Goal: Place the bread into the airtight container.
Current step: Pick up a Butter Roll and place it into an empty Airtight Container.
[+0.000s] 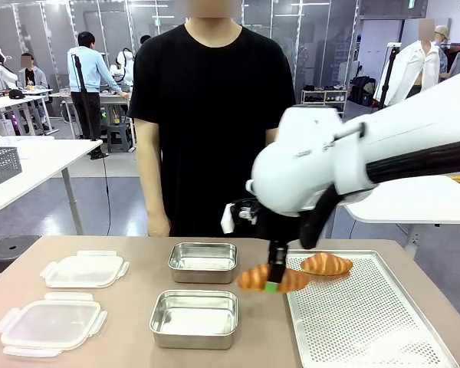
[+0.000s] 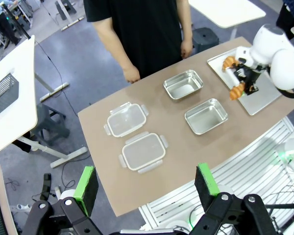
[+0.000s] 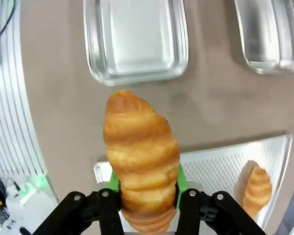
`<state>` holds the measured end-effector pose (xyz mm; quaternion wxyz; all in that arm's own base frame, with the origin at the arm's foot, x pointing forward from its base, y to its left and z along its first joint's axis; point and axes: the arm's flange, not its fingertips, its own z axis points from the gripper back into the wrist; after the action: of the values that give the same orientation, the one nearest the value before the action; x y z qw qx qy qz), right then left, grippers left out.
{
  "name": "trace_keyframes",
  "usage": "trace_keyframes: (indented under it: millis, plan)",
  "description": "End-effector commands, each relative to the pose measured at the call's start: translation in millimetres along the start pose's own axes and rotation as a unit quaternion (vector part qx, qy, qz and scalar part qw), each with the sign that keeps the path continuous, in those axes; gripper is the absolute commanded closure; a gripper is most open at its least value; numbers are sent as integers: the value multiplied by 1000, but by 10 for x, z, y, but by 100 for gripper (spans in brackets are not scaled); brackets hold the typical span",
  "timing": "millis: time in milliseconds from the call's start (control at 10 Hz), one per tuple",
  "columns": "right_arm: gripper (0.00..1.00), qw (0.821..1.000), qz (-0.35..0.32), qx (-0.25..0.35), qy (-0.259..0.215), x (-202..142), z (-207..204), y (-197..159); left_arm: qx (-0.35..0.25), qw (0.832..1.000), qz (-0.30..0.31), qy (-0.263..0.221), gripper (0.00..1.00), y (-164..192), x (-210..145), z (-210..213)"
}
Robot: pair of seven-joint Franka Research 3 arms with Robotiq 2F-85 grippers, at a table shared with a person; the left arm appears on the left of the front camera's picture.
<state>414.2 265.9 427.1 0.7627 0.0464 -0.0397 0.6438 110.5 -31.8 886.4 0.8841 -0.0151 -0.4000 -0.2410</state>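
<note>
My right gripper (image 1: pixel 273 277) is shut on a golden croissant (image 1: pixel 272 279), holding it well above the table at the left edge of the perforated tray (image 1: pixel 368 322). In the right wrist view the croissant (image 3: pixel 141 152) sits between the green pads (image 3: pixel 181 181), with the near steel container (image 3: pixel 135 39) straight beyond it. Both steel containers are empty, the near one (image 1: pixel 195 318) and the far one (image 1: pixel 203 261). A second croissant (image 1: pixel 326 264) lies on the tray's far end. My left gripper (image 2: pixel 146 183) is high above the table and open, with nothing between its fingers.
Two clear plastic lids (image 1: pixel 84 270) (image 1: pixel 50 322) lie on the left of the table. A person in a black shirt (image 1: pixel 207 115) stands at the far edge, arms down. The tray's near part is bare.
</note>
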Motion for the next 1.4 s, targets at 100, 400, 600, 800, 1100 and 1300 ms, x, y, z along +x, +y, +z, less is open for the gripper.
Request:
trace_keyframes:
  millis: [100,400,600,800,1100,1300]
  plan:
    - [54,1000,10,-7,-5,595,-186,33,1,1000,-3,-7,0,-48,-29,96]
    - [54,1000,-9,-8,-19,996,-462,47,1,1000,-3,-7,0,-48,-29,96]
    - [54,999,-22,-12,-23,1116,-557,93,1,1000,-3,-7,0,-48,-29,96]
    - [54,999,-26,-17,-15,1281,-658,177,1,1000,-3,-7,0,-48,-29,96]
    - [54,999,-36,-31,-11,1402,-841,269,1,1000,-3,-7,0,-48,-29,96]
    - [54,999,-37,-32,-21,1448,-921,284,1,1000,-3,-7,0,-48,-29,96]
